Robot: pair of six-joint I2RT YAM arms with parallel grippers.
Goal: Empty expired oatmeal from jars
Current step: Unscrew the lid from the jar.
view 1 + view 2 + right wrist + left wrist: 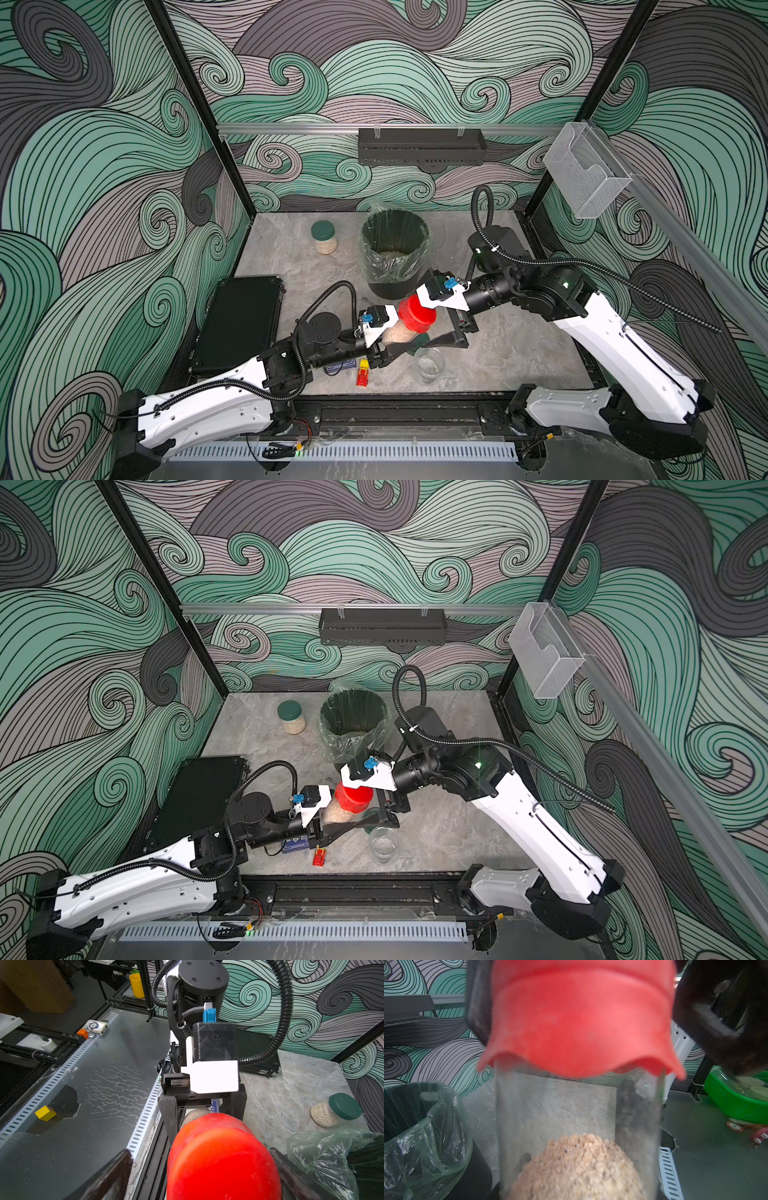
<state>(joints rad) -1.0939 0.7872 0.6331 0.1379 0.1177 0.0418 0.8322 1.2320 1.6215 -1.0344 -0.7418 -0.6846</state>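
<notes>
Grey marbled tabletop (519, 345): left claw (401, 340) clamps red-lidded jar (556, 1109); right claw (199, 1153) wide, straddling lid (417, 313).

I work in a robotics lab cell; the walls (104, 166) are printed panels of green and grey waves set in black frame posts (195, 104) with an aluminium rail (291, 129) across the back; my left arm (199, 411) and right arm (623, 357) are mounted on a black base track (395, 415) at the edge of a marbled tabletop (519, 353), a slotted cable duct (374, 451) in front; beyond, my right wrist view shows more framing (41, 1030), a cardboard box (37, 985) and a yellow cup (137, 985).
</notes>
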